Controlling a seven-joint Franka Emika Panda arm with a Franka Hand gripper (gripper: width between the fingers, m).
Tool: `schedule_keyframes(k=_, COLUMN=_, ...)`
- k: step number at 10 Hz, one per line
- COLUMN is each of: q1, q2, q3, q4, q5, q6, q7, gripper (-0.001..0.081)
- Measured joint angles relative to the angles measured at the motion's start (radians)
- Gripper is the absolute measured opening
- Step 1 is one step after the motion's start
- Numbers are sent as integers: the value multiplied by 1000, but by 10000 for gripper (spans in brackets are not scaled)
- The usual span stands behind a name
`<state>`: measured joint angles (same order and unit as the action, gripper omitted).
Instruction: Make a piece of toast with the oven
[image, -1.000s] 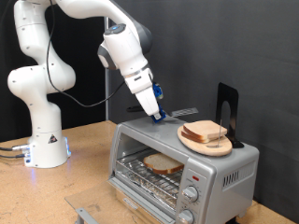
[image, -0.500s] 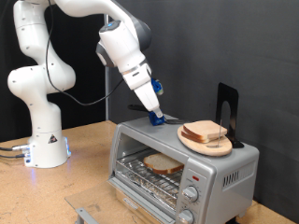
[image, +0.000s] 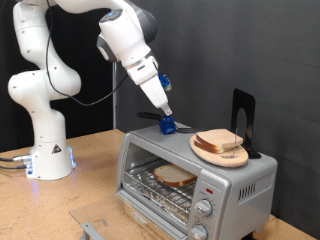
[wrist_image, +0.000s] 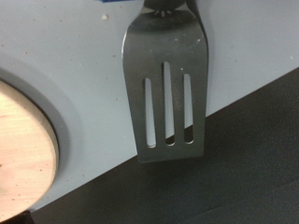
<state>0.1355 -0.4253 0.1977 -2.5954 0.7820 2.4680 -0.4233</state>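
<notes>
Fingers (image: 167, 124) open above spatula (wrist_image: 167, 89) atop oven (image: 200, 175); toast (image: 174, 175) inside, below.

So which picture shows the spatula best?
The wrist view: the slotted metal spatula fills the picture, blade and slots clear. The exterior view shows its dark handle and only a bit of the blade at the gripper, above the oven.

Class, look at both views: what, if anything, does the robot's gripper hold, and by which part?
The gripper holds nothing: a slotted metal spatula lies below it; the slotted blade points away from the fingers, on top of the silver toaster oven.
</notes>
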Motion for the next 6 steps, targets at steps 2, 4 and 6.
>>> schedule_keyframes(k=2, q1=0, q2=-6, q3=-15, q4=-9, q5=35, q6=3, q7=-28, gripper=809)
schedule_keyframes(k=4, q1=-7, q2=-54, q3=-82, q4=-35, q5=47, q6=-69, q7=-72, gripper=809)
schedule_keyframes(k=6, q1=-39, q2=-124, q3=-151, q4=-69, q5=30, q6=-159, q7=-108, gripper=809)
